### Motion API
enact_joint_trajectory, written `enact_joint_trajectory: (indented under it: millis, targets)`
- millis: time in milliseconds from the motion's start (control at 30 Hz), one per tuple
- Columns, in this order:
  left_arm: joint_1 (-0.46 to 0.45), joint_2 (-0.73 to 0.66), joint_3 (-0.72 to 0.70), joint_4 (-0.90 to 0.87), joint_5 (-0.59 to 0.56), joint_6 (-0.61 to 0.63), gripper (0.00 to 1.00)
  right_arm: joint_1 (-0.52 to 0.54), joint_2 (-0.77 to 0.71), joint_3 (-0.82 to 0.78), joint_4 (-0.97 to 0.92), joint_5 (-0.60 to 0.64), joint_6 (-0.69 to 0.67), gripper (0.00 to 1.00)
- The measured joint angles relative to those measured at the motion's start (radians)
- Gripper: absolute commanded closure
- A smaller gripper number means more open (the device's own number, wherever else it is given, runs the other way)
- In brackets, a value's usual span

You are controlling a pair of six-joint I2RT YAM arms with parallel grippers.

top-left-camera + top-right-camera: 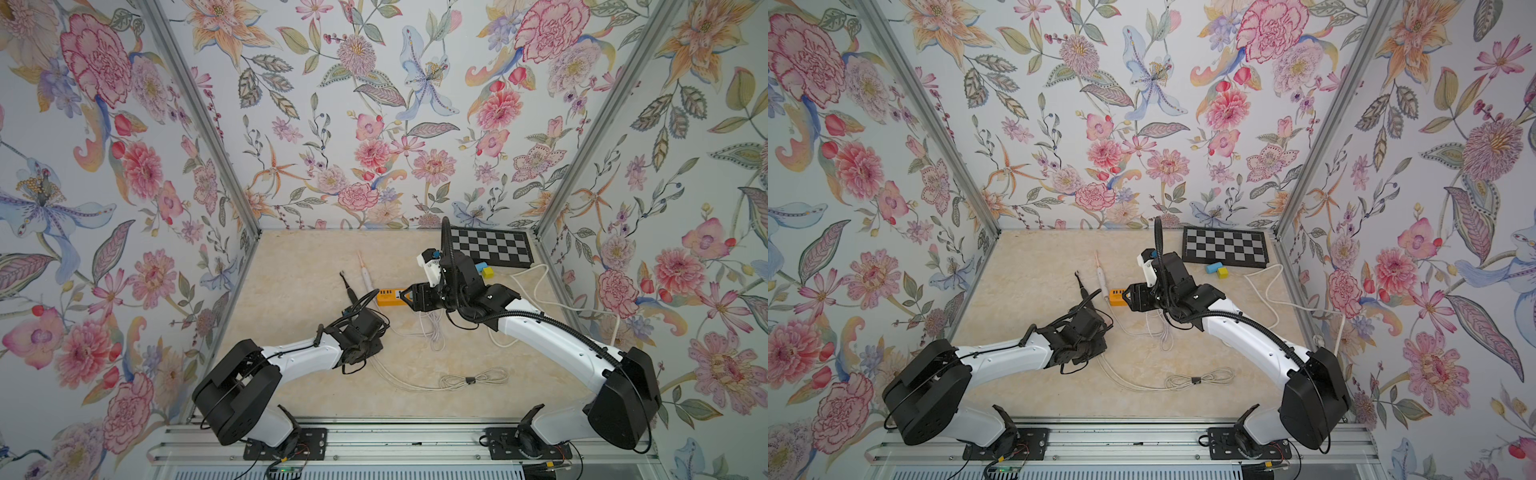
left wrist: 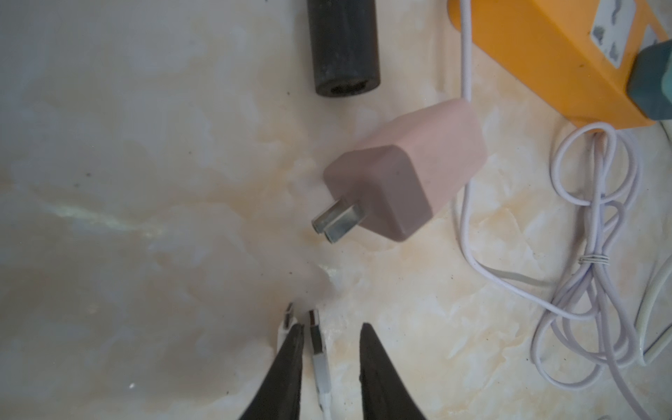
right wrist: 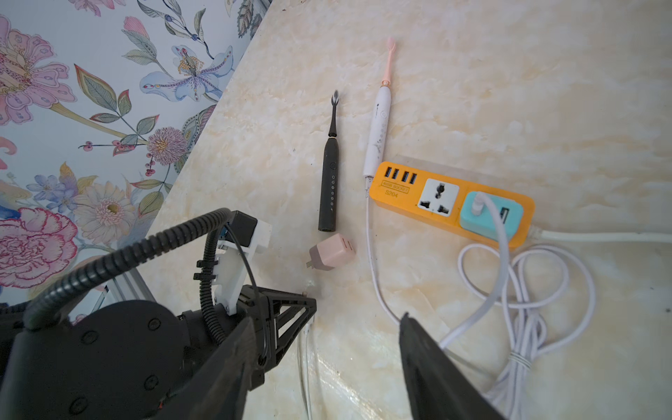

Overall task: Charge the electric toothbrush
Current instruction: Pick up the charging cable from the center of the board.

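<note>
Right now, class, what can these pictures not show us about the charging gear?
Black toothbrush port: dark, blurred in left wrist view.
Second cable plug: partly behind a left gripper finger, same view.
Power strip: far end under the right gripper in both top views.
Pink adapter: lost behind left wrist in top views.

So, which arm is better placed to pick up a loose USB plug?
Left. The left gripper has one USB plug between its open jaws; the right gripper hovers farther off, by the orange power strip.
</note>
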Motion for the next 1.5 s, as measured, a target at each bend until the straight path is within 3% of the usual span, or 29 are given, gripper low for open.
enact_joint_trajectory:
  millis: [133, 267, 533, 700, 833, 1133, 1400, 1500]
  targets:
    - [0.0, 0.028, 0.003, 0.017, 0.008, 0.006, 0.85, -0.004, -0.021, -0.024, -0.001, 0.008, 0.0, 0.33]
    - [-0.001, 0.049, 0.013, 0.029, 0.011, 0.009, 1.0, -0.011, -0.037, -0.036, -0.001, 0.016, 0.004, 0.32]
    - [0.0, -0.023, 0.008, 0.093, 0.035, 0.1, 1.0, -0.023, -0.068, -0.087, 0.073, -0.024, 0.07, 0.28]
    - [0.048, -0.262, -0.047, 0.418, 0.13, 0.129, 1.0, -0.026, -0.139, -0.241, 0.277, -0.101, 0.16, 0.22]
    - [0.106, -0.337, -0.037, 0.626, 0.17, 0.132, 1.0, -0.03, -0.193, -0.382, 0.53, -0.161, 0.267, 0.15]
    - [0.12, -0.256, -0.048, 1.033, 0.241, 0.021, 1.0, -0.043, -0.171, -0.537, 1.097, -0.203, 0.519, 0.34]
    - [0.118, -0.217, -0.077, 1.16, 0.24, -0.039, 1.0, -0.011, -0.06, -0.566, 1.403, -0.159, 0.63, 0.29]
    - [0.118, -0.211, -0.077, 1.191, 0.239, -0.054, 1.0, 0.003, -0.022, -0.566, 1.474, -0.151, 0.656, 0.38]
